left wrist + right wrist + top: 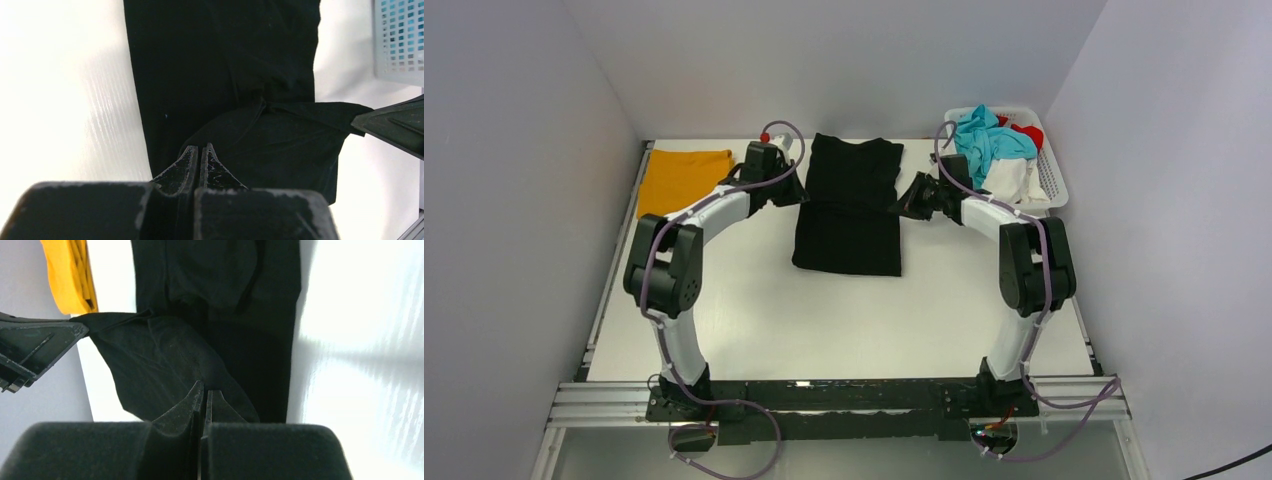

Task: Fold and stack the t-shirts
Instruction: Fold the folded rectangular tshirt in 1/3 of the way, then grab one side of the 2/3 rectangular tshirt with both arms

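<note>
A black t-shirt [849, 215] lies in a long folded strip at the middle back of the table. My left gripper [796, 192] is shut on its left edge and my right gripper [904, 203] is shut on its right edge, about halfway along. In the left wrist view, black cloth [225, 60] rises into the closed gripper [200, 149] and stretches across to the other gripper [395, 125]. The right wrist view shows the same: cloth [240, 315] runs from the closed gripper [204, 387] to the left gripper [35, 345]. A folded orange-yellow t-shirt [684, 180] lies at the back left.
A white lattice basket [1054, 185] at the back right holds teal, red and white clothes. Its wall [400, 40] shows in the left wrist view. White walls close in the table on three sides. The orange shirt [67, 275] lies near the left wall.
</note>
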